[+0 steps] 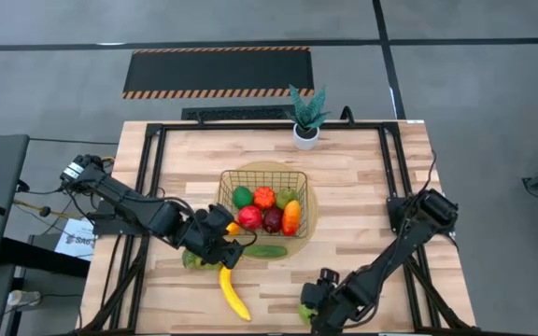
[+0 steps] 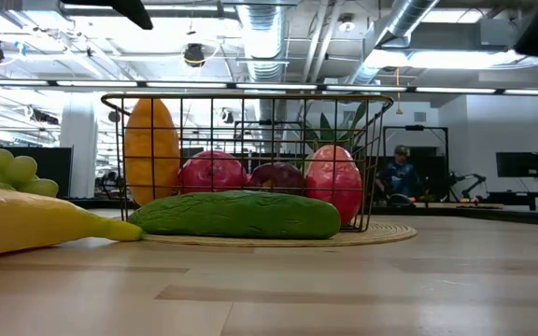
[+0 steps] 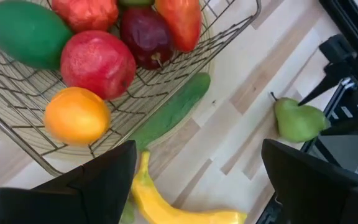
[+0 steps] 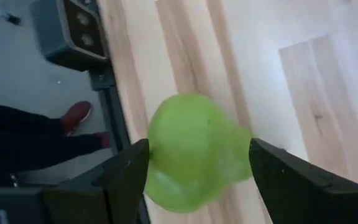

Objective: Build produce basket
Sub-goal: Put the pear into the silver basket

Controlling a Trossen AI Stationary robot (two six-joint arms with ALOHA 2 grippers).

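The gold wire basket [image 1: 264, 175] stands on a round tan mat and holds several pieces of produce: green, red, dark red and orange [image 3: 76, 116]. My left gripper [image 1: 224, 239] hovers open over the basket's near-left corner [image 3: 48, 165], touching nothing. On the table near the basket lie the cucumber [image 1: 264, 250], the banana [image 1: 233, 294] and green grapes [image 1: 192, 259]. My right gripper [image 1: 314, 303] is at the table's near edge, shut on the green pear [image 4: 194, 149]. My right gripper has the pear's wide body [image 4: 160, 155] pinched between its two fingers [image 4: 126, 177], one on each side. It comes from above, slanting toward the near edge. The pear [image 3: 297, 119] is low over the wood; whether it is lifted clear I cannot tell.
A potted green plant [image 1: 306, 117] stands at the table's far edge. Black frame rails run along the table's left and right sides. Bare wood lies right of the basket. A person's red shoe [image 4: 76, 115] shows on the floor past the near edge.
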